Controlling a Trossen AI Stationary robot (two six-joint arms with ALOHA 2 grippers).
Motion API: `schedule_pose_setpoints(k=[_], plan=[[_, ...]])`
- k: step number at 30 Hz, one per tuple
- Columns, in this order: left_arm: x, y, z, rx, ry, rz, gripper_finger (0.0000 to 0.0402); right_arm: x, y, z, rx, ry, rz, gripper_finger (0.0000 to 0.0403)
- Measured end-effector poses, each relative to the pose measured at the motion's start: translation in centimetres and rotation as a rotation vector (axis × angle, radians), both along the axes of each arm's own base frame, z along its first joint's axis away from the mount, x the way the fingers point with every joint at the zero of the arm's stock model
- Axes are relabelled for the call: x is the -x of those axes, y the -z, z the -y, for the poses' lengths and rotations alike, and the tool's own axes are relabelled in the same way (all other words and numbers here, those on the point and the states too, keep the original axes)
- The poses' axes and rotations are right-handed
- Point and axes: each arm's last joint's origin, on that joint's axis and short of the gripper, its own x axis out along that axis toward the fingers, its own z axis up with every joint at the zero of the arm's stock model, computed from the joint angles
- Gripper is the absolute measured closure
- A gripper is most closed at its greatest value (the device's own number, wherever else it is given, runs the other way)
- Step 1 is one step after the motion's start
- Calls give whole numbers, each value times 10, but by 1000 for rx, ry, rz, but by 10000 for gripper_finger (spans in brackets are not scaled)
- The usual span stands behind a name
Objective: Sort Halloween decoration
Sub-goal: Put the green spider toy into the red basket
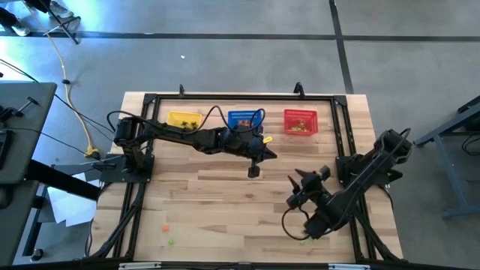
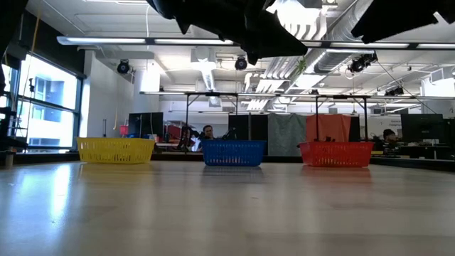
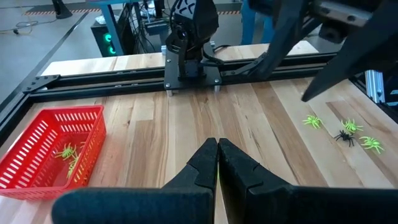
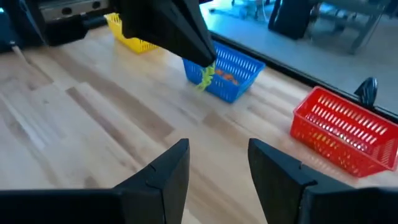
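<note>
Two grippers | left gripper (image 1: 254,172) pinching light green spider (image 4: 206,76), hovering centre frame below blue basket (image 1: 245,119) | right gripper (image 1: 300,187) gaping empty, lower right.

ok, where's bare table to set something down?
Free: the wood left of the left gripper, below the yellow basket; also the strip between the red basket and the right gripper. Crowded: the basket row and the spiders by the right arm.

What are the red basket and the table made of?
The red basket looks like moulded plastic: an open mesh of thin bars, slightly shiny. The table looks like wood: pale planks joined side by side, grain lines showing, with a smooth, probably sealed surface.
</note>
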Motion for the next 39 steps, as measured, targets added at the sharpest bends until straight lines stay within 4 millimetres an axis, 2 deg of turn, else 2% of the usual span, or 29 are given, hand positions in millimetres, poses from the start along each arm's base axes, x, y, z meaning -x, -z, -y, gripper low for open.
schedule_pose_setpoints(k=[7, 20, 39], plan=[[-1, -2, 0, 0, 0, 22, 402, 8, 18, 6, 78, -8, 114, 243], [-1, -2, 1, 2, 2, 24, 402, 12, 39, 15, 149, -28, 186, 243], [-1, -2, 3, 1, 6, 26, 402, 34, 67, 30, 125, -70, 501, 243]])
